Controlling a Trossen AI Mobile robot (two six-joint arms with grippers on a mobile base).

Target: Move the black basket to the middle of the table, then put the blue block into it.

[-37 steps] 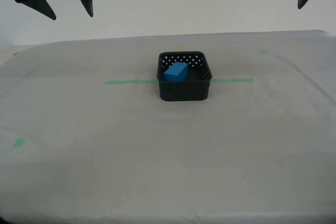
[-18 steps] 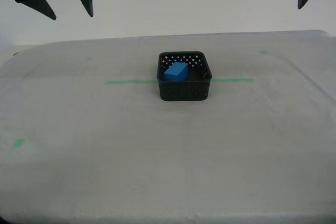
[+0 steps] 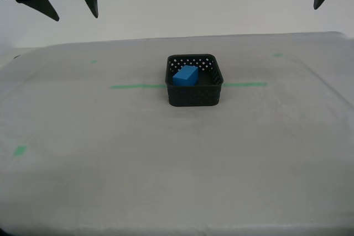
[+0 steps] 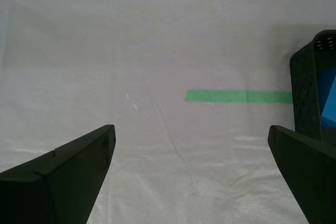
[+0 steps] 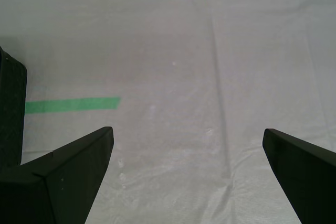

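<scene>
Blue block (image 3: 185, 75) lay inside black basket (image 3: 194, 80) mid-desk (image 3: 166, 153); both grippers, first gripper (image 5: 186, 174) and second gripper (image 4: 191, 174), hung spread and empty, so only a low arm sweep risked knocking the basket.

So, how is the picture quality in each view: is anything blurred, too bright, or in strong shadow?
Exterior view: even, soft light; the black basket and blue block are sharp, and the pale wall behind is washed out. Second wrist view: the table is sharp, but the near fingers are soft-edged. First wrist view: much the same, with a faint shadow beside the fingers.
</scene>
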